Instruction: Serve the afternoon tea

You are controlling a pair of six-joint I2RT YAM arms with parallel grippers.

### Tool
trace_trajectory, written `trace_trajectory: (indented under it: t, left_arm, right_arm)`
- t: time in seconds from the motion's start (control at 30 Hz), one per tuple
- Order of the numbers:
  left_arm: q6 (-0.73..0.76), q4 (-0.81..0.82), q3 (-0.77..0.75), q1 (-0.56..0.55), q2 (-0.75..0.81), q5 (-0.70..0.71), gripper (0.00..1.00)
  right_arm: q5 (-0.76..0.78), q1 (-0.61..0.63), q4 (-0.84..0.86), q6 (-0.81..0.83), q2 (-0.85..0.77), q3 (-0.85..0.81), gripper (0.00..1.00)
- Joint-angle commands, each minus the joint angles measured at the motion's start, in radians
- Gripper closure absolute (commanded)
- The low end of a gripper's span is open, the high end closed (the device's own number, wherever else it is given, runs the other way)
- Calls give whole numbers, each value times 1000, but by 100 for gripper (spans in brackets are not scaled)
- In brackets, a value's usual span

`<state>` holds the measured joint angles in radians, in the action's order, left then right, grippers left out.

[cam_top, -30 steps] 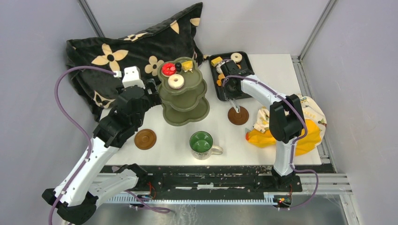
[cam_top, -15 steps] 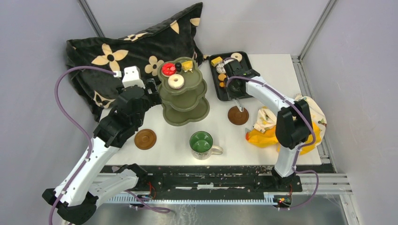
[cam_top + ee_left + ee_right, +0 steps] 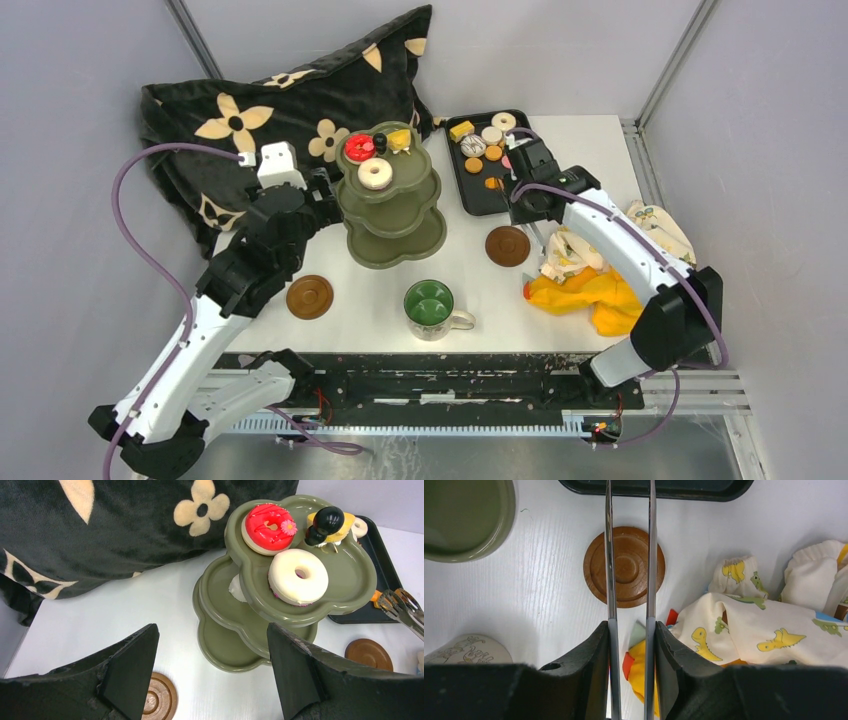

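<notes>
The olive-green stand (image 3: 392, 222) carries a red donut (image 3: 359, 147), a white donut (image 3: 375, 174) and a yellow cake (image 3: 400, 138) round its black knob (image 3: 380, 140). In the left wrist view the stand (image 3: 345, 580) shows the same donuts on top. My left gripper (image 3: 325, 195) is open and empty just left of the stand. My right gripper (image 3: 538, 205) is shut on the metal tongs (image 3: 608, 555), whose arms reach over the right saucer (image 3: 507, 246) toward the black tray (image 3: 482, 203) of several pastries. The mug (image 3: 430, 305) and the left saucer (image 3: 309, 296) stand near the front.
A black flowered pillow (image 3: 270, 110) lies behind the left arm. A yellow and dinosaur-print cloth (image 3: 590, 290) is bunched at the right, under my right arm. The tongs' tips (image 3: 400, 609) hang over the tray.
My right arm has swung right and drawn back from over the tray, uncovering the pastries, with the tongs still in its grip. The left arm has barely moved.
</notes>
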<state>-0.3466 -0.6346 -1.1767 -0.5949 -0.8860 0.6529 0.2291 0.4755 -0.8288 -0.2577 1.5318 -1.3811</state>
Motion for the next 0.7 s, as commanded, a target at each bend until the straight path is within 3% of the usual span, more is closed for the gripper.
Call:
trace_trajectory:
  t: [0.0, 0.33, 0.67]
  left_arm:
    - [32, 25, -22, 6, 28, 11, 14]
    - [27, 7, -44, 6, 38, 0, 14]
    - [30, -4, -59, 5, 46, 13, 13]
  right_arm:
    - [14, -3, 9, -19, -105, -3, 82]
    - [-79, 15, -32, -60, -207, -91, 82]
    - [-126, 170, -1, -100, -139, -177, 82]
